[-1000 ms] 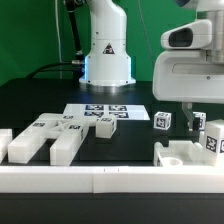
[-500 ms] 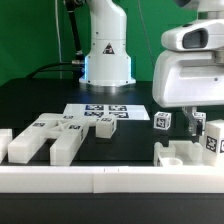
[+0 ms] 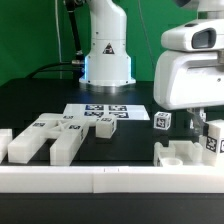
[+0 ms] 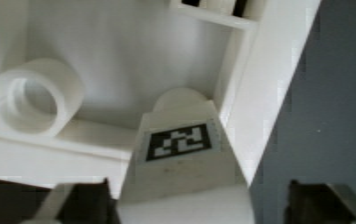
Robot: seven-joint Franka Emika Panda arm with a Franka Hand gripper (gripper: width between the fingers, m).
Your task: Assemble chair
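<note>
The glossy white rounded arm base [image 3: 100,62] carries a black-triangle warning sticker [image 3: 108,48] above a glowing blue ring [image 3: 92,74]. The glossy white boxy gripper [image 3: 195,122] has a grey oval inset [image 3: 180,38] and dark jaws.

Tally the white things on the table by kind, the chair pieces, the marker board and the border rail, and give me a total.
Small tagged blocks: 2
Long bars lying flat: 2
Upright tagged bar under the pincer: 1
Piece with a round hole: 1
Marker board: 1
Border rail: 1
Total: 8
</note>
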